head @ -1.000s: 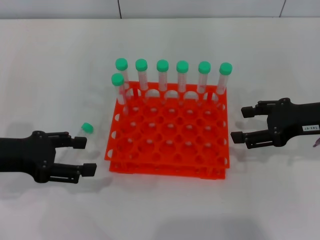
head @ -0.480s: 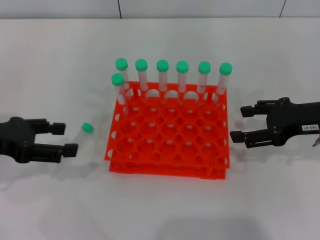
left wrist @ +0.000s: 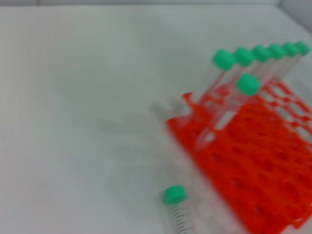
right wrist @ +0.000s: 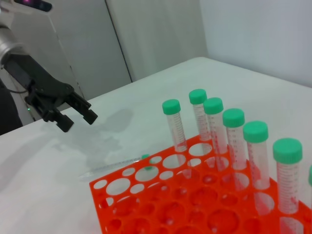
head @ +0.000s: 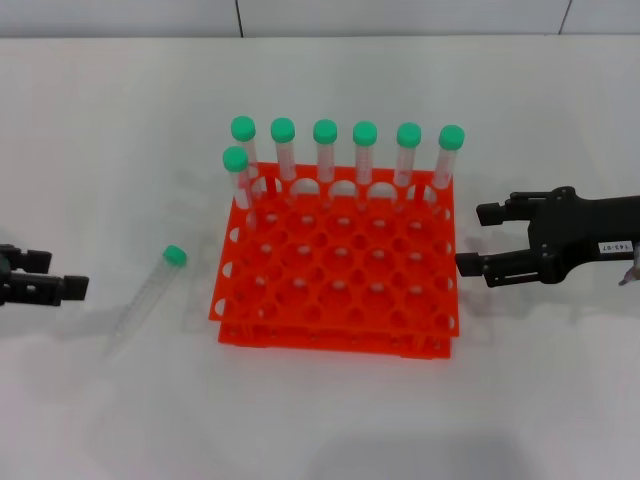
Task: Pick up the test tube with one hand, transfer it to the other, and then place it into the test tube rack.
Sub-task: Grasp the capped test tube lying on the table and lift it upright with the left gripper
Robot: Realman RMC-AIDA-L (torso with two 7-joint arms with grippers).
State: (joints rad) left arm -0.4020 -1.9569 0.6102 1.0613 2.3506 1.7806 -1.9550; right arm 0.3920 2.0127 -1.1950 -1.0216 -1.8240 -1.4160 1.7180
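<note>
The test tube, clear with a green cap, lies flat on the white table, left of the orange-red rack, cap toward the rack. My unlabelled left gripper is open and empty at the far left edge, well clear of the tube. My labelled right gripper is open and empty, just right of the rack. The left wrist view shows the tube's cap beside the rack. The right wrist view shows the rack, the lying tube and the left gripper beyond.
Several green-capped tubes stand upright in the rack's far rows; they also show in the right wrist view. The rack's near holes hold nothing. A wall line runs along the table's far edge.
My left gripper has drawn back to the left, away from the tube, which stays lying on the table. My right gripper has barely shifted.
</note>
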